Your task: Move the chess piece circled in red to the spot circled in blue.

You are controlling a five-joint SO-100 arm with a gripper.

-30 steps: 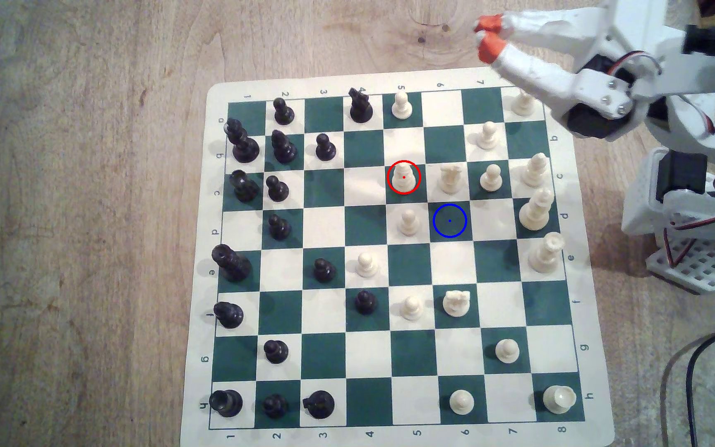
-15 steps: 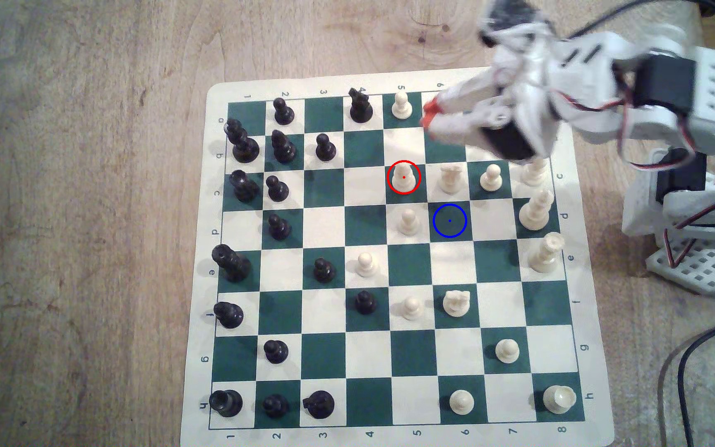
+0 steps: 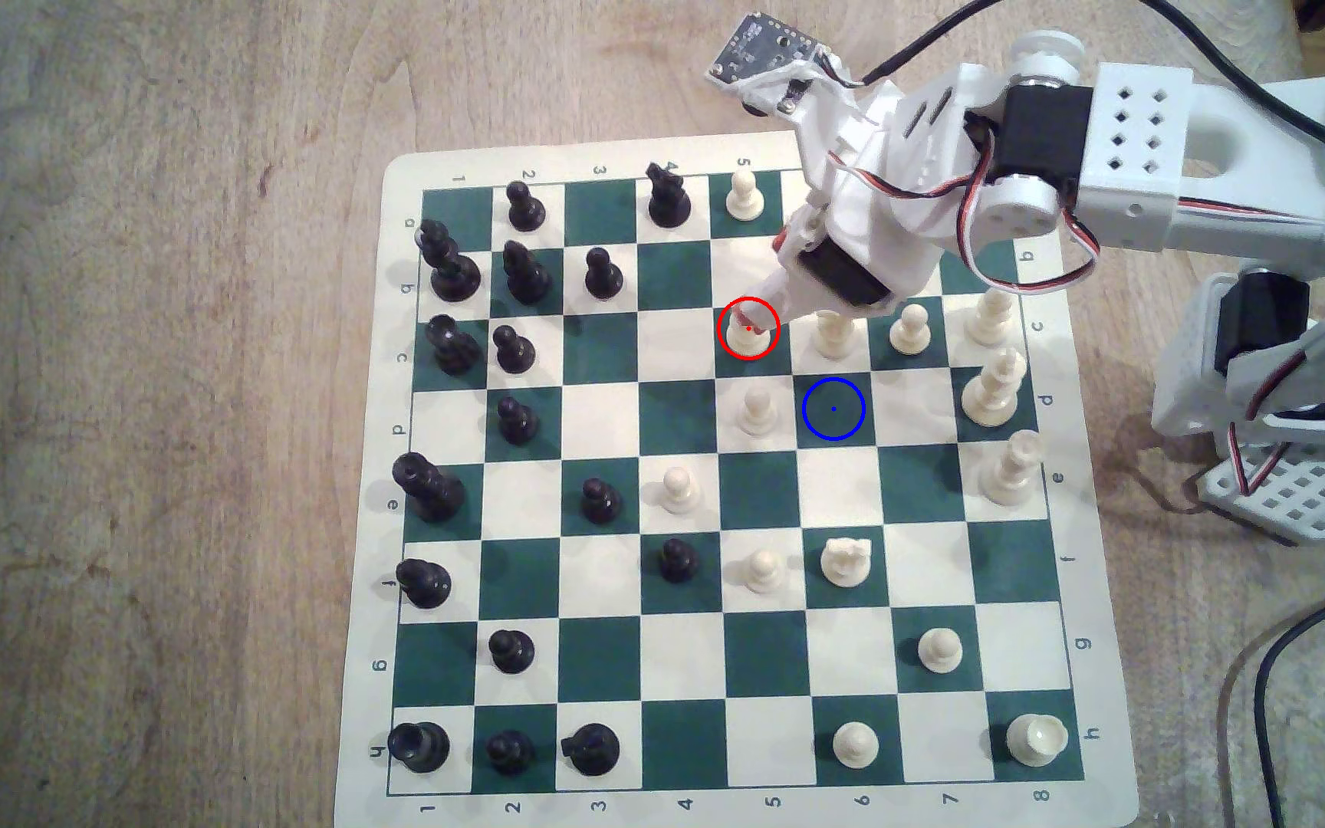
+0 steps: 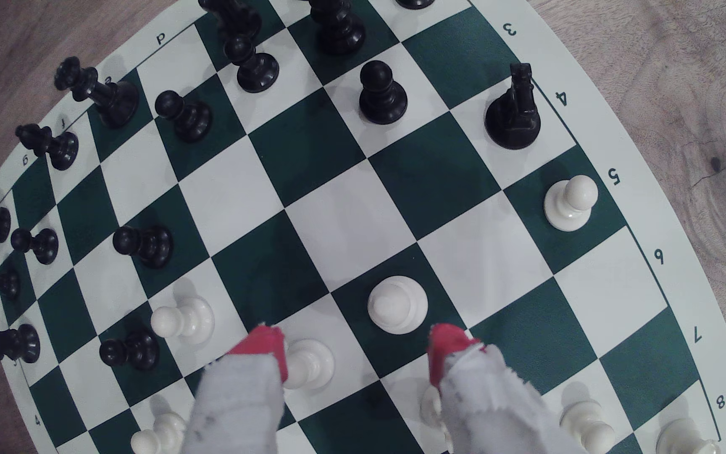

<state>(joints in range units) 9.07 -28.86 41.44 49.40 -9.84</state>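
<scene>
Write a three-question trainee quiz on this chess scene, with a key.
1. True or false: the tool is shut on the chess piece.
2. What colour is the square holding the spot?
3. In the exterior view, which neighbour stands to the right of the chess piece? A) a cream knight B) a black pawn C) nothing

Key: 1 false, its red-tipped fingers are spread apart; 2 dark green; 3 A.

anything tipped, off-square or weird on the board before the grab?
Nothing stands out. All pieces stand upright on their squares. The gripper is open above the chess piece, and the spot is free.
</scene>
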